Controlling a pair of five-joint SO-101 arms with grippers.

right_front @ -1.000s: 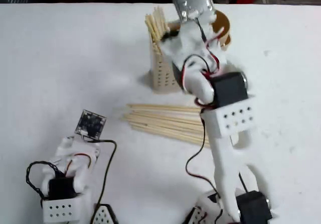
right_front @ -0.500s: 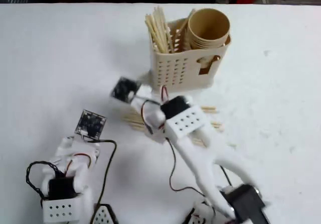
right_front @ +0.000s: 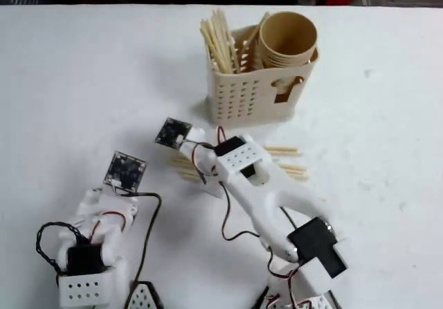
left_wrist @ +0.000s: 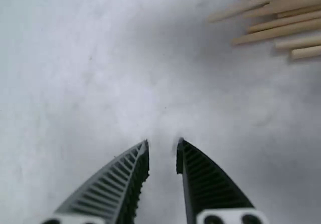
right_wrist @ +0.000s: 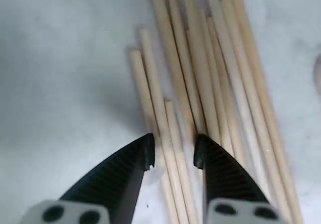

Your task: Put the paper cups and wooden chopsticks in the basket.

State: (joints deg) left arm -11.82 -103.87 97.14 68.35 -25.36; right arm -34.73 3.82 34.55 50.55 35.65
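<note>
We line up over the loose chopsticks point(right_front: 289, 165) left on the tabletop point(right_front: 83, 80).

The basket point(right_front: 256, 101), upper centre in the high view, already holds the paper cups point(right_front: 287, 39) and a sheaf of sticks point(right_front: 220, 35). The rest lie just below it. Our right fingers point(right_wrist: 125, 176), narrowly parted, straddle about three sticks partway along, seemingly ready to pinch. Our left fingers point(left_wrist: 123, 184), barely apart, hold nothing.

Bright, diffuse light spreads evenly over the white desk point(right_front: 83, 66) in the high view, nearly washing it out, and the basket point(right_front: 256, 101) casts just a faint, soft shadow at its base. In both wrist views the desk looks dimmer and greyer, with soft narrow shadows hugging the chopsticks point(right_wrist: 200, 83).
</note>
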